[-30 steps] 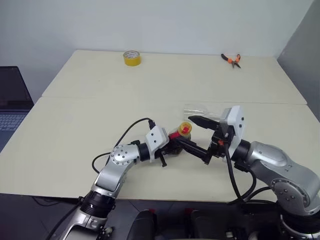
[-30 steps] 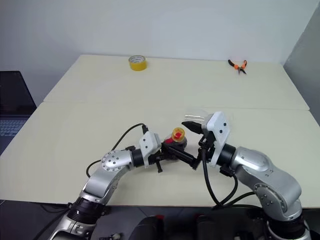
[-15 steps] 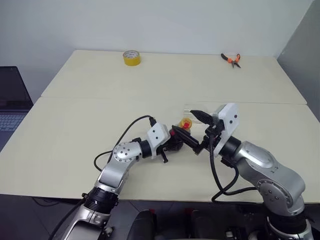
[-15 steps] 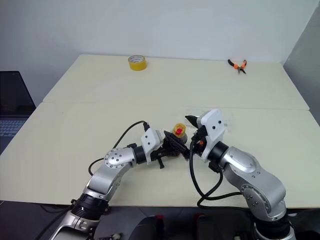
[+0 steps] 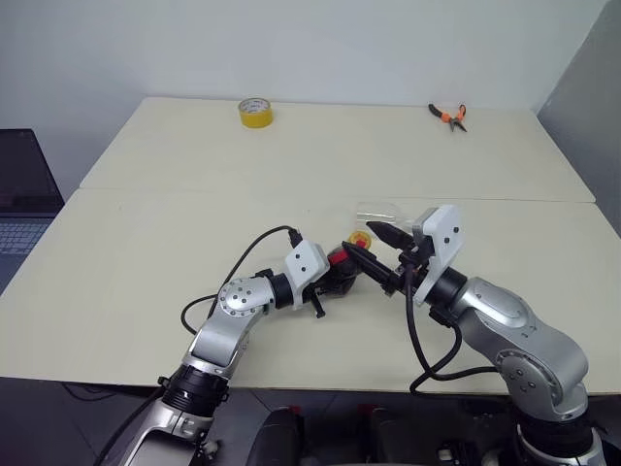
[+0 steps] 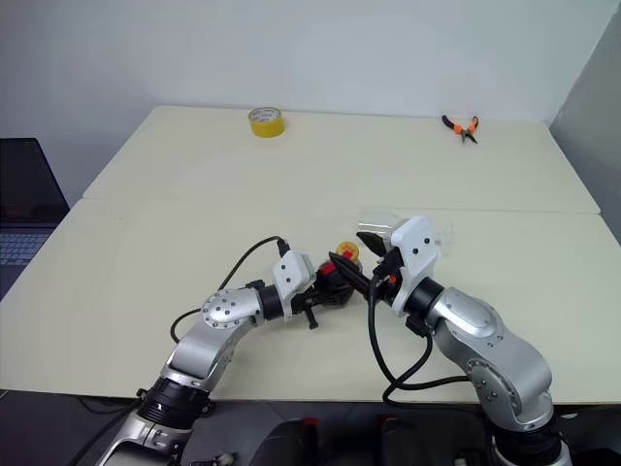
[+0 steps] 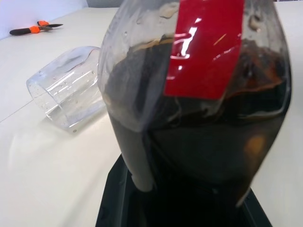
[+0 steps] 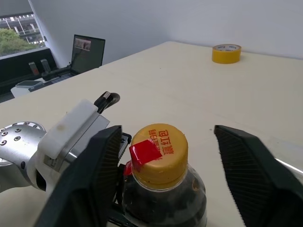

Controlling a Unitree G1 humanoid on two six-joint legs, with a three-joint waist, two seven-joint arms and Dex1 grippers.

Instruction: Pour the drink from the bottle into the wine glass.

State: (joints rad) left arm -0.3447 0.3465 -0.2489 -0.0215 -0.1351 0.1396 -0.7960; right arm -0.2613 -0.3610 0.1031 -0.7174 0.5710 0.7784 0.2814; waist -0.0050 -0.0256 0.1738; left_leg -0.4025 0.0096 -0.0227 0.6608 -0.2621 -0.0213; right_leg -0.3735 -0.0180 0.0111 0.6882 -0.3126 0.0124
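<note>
The bottle (image 5: 340, 276) stands near the table's front, full of dark drink (image 7: 199, 142), with a red label (image 7: 203, 47) and a yellow cap (image 8: 159, 147). My left gripper (image 5: 333, 282) is shut on its body from the left. My right gripper (image 8: 165, 128) comes in from the right, open, with one finger (image 8: 102, 165) on each side of the cap and a gap on both sides. The wine glass (image 7: 68, 90) is just behind the bottle. It seems to lie on its side. My right gripper hides its stem and foot.
A yellow tape roll (image 5: 255, 112) sits at the far left of the cream table (image 5: 175, 214). Orange-handled pliers (image 5: 449, 116) lie at the far right. A laptop (image 5: 19, 194) stands off the table's left edge.
My right gripper has moved in leftward to the bottle's top, and its jaws have narrowed around the cap. The left gripper and bottle have stayed put.
</note>
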